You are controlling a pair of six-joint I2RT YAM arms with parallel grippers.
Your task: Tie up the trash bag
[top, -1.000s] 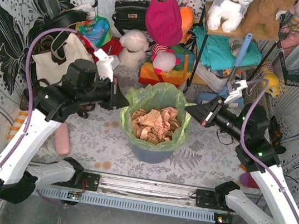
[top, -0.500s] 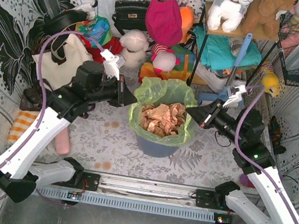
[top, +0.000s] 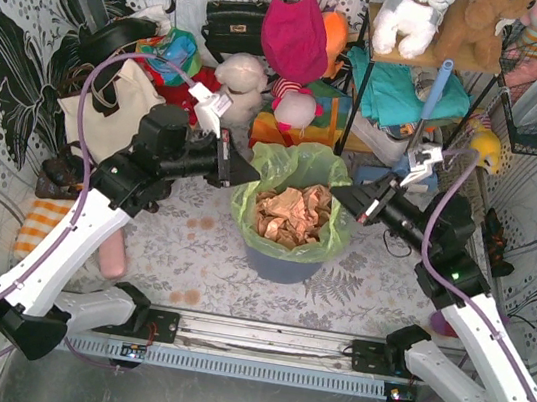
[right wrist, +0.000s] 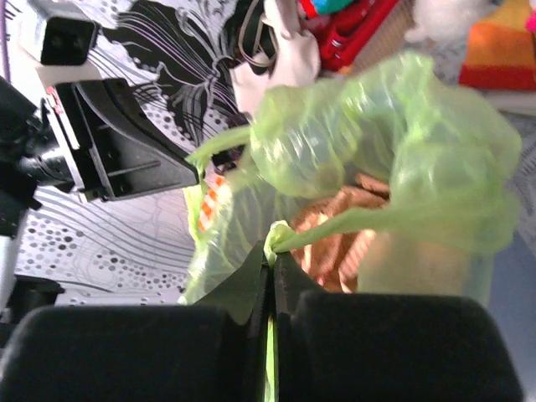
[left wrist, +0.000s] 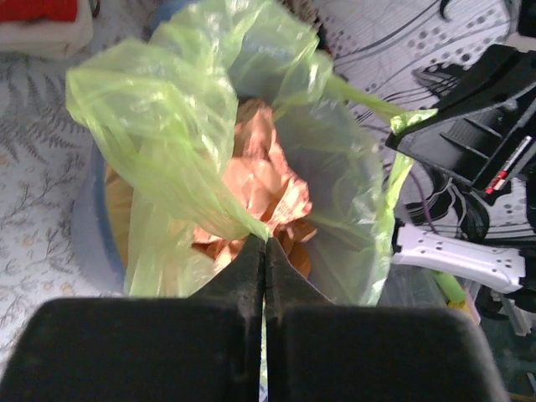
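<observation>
Fern-patterned tabletop (top: pixel 190 250), stuffed toys crowded behind: trash bag (top: pixel 289 162) pinched at both sides of its rim.

Left gripper (top: pixel 251 172) is clamped tight on a gathered fold at the bag's left edge. The bag lines the round blue-grey bin (top: pixel 274 266) mid-table, with crumpled tan paper (top: pixel 292 213) inside. Right gripper (top: pixel 340 196) is clamped on a twisted strand at the right edge. The thin film looks light, limp, slippery and easily torn, so bunched rim corners make safer holds than one flat layer.
</observation>
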